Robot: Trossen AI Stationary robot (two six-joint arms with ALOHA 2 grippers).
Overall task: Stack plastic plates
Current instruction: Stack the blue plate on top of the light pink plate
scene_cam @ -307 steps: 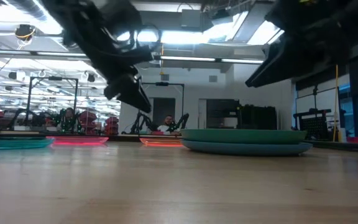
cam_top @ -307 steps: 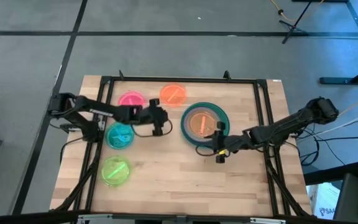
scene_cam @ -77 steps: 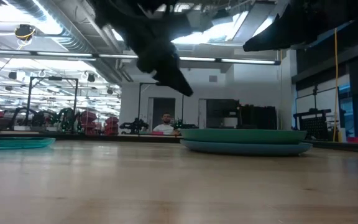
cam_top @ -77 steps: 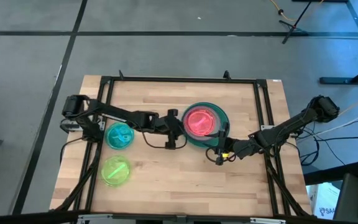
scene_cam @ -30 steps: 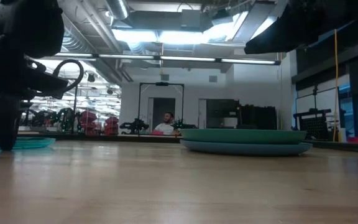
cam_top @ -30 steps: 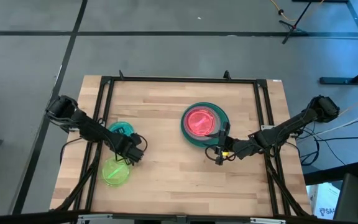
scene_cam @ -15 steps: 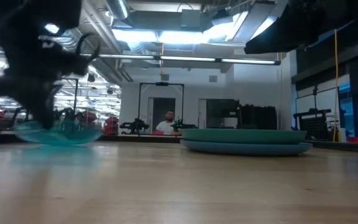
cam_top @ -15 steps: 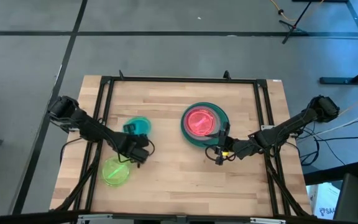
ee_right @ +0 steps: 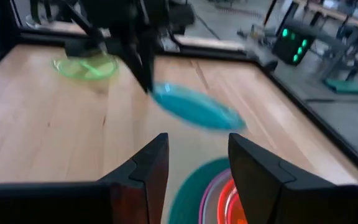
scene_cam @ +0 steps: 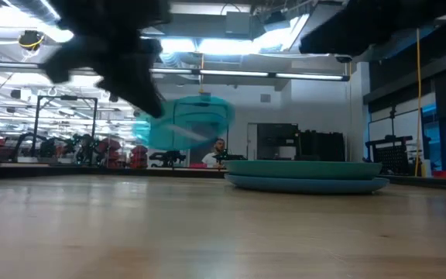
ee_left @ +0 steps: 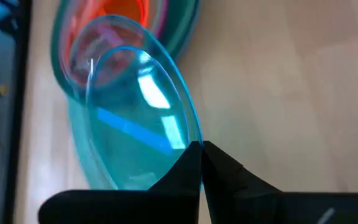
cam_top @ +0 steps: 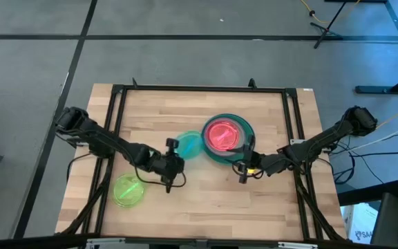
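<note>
A stack of plates (cam_top: pixel 226 137) sits right of the table's centre: wide blue and dark green plates at the bottom, a small translucent pink one (cam_top: pixel 221 134) on top. My left gripper (cam_top: pixel 175 153) is shut on a small teal plate (cam_top: pixel 189 145), held in the air just left of the stack. The teal plate also shows in the low view (scene_cam: pixel 188 120) and the right wrist view (ee_right: pixel 194 106). A lime plate (cam_top: pixel 128 190) lies flat at the near left. My right gripper (cam_top: pixel 244 173) hangs open and empty by the stack's near edge. My left gripper pinches the teal plate's rim (ee_left: pixel 191 140) between its two fingers, at the edge nearest the gripper. The fingers come from the table's left. The plate is lifted clear of the table and tilted, standing out beyond the fingertips toward the stack.
A black frame (cam_top: pixel 199 90) runs along the table's far and side edges. Bare wood lies at the table's near middle (cam_top: pixel 206 207) and far left. Past the far edge, the low view shows a room with a person (scene_cam: pixel 220 147) far off.
My left gripper has taken the teal plate off the table at the left and carried it up and toward the table's right, close to the stack. The plate has gone from lying flat to tilted in the air. My right arm has risen a little.
</note>
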